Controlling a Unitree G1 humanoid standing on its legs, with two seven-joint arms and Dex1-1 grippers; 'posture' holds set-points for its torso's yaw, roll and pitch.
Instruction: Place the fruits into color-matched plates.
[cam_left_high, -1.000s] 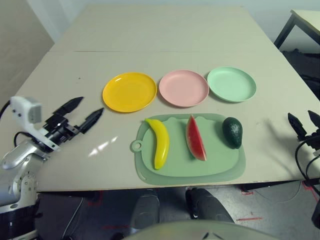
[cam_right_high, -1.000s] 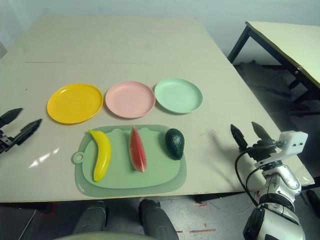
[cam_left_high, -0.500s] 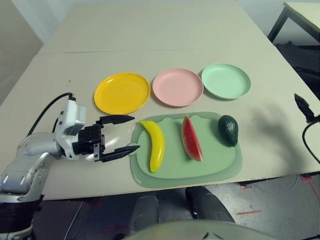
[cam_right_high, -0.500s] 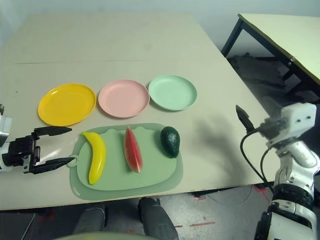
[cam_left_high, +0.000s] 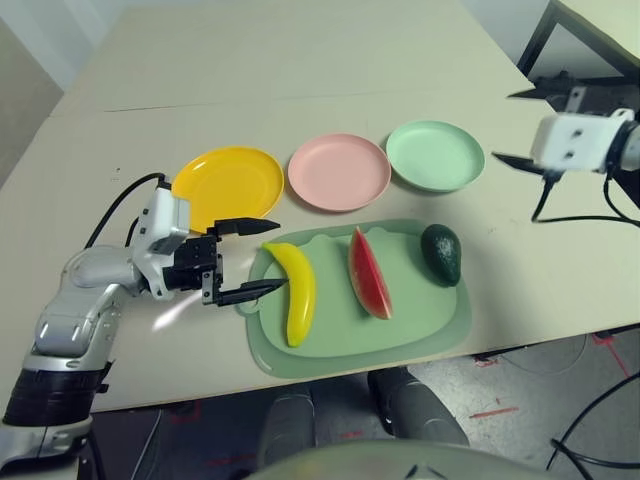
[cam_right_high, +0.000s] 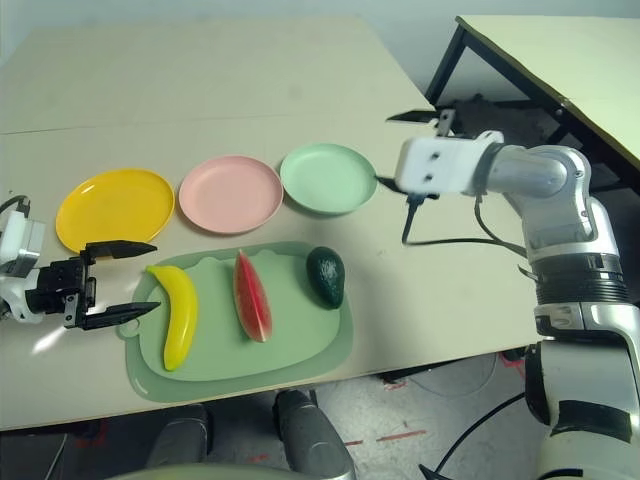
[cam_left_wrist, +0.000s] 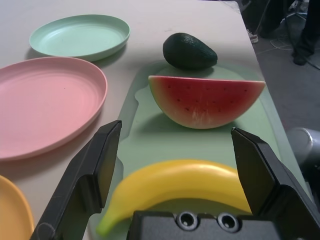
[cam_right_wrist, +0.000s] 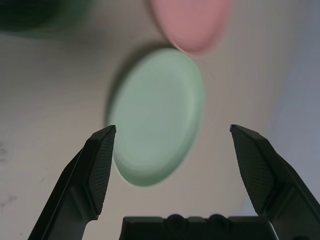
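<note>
My left gripper (cam_left_high: 250, 260) sits low at the left of the head view with its two black fingers spread wide and nothing between them, aimed sideways at the curved yellow toy banana (cam_left_high: 292, 291). In the left wrist view the banana lies crosswise just ahead of the jaws, close but not yet inside them. To do this step well I would ease the jaws over the banana's thick middle, keep the lower finger from snagging the rim of the pale green cutting mat (cam_left_high: 440, 325), and close only once both fingers flank the fruit — then lift straight up.

The banana's target, the round yellow-orange plastic plate (cam_left_high: 228, 183), lies just above the gripper in the frame, a short carry away. Right of the banana on the mat are the red watermelon wedge with green rind (cam_left_high: 367, 273) and, further right, the dark green oval avocado (cam_left_high: 440, 253). Above them on the counter (cam_left_high: 300, 60) sit the pale pink plate (cam_left_high: 339, 171) and the mint green plate (cam_left_high: 435, 155).

My right gripper (cam_right_high: 383, 150) hangs at upper right — jaws also wide apart and empty — beside the mint plate.
</note>
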